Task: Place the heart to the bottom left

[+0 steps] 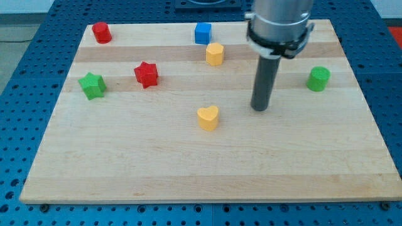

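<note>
A yellow heart block (208,117) lies near the middle of the wooden board (125,169). My tip (260,108) rests on the board to the heart's right, about a block's width and a half away and slightly higher in the view. It touches no block.
A red cylinder (102,32) sits at the top left. A blue cube (202,32) and a yellow hexagonal block (215,54) sit at the top centre. A red star (146,75) and a green star (92,85) lie left. A green cylinder (318,78) stands right.
</note>
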Action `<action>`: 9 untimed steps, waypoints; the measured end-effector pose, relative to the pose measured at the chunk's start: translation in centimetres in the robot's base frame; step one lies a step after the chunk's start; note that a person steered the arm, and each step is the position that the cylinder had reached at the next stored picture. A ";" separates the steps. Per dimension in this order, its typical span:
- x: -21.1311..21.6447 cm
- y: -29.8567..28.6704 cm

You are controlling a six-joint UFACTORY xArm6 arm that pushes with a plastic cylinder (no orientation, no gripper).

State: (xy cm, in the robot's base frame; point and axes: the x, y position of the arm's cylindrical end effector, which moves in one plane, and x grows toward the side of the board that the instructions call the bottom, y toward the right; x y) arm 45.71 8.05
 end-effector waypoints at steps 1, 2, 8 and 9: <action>0.5 -4.7; 1.8 -7.9; 12.6 -15.8; 10.4 -18.1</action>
State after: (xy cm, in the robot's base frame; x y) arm 56.12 -10.10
